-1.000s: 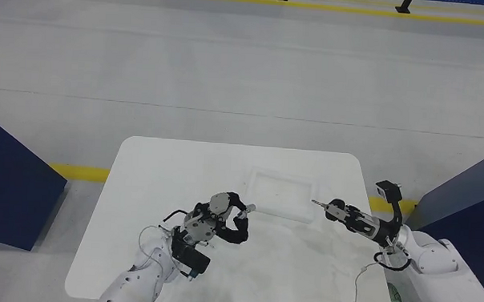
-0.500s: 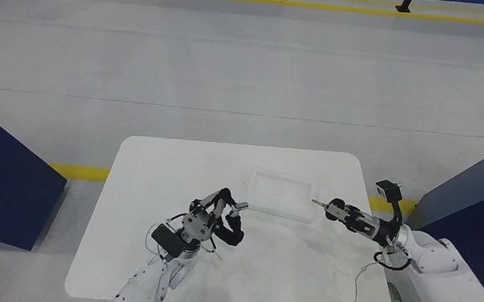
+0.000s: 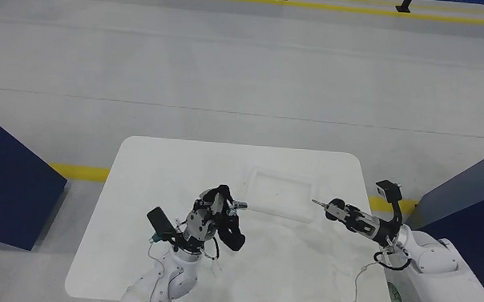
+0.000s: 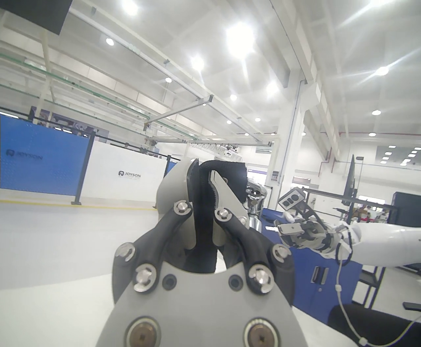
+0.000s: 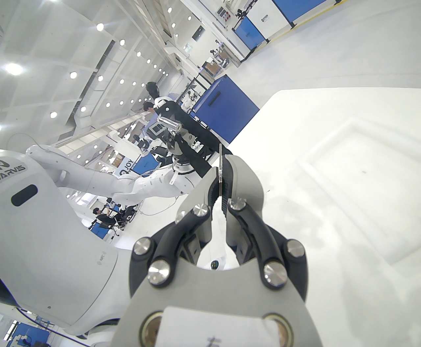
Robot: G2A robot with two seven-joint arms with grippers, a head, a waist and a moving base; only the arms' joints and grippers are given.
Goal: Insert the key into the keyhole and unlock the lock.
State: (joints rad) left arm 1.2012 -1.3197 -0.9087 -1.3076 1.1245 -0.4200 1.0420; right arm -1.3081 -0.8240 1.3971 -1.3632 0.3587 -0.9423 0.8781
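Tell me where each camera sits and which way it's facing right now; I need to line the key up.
Top view: above the arms, looking down at the table; left gripper and right gripper show.
Left wrist view: on the left wrist, facing across toward the other arm; its own gripper clamps the lock.
Right wrist view: on the right wrist, facing the lock; its own gripper pinches the key.
Shared: each wrist view shows the other arm's gripper farther off.

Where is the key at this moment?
In the top view the key is held by the right gripper over the right side of the table, its tip facing the lock, apart from it.
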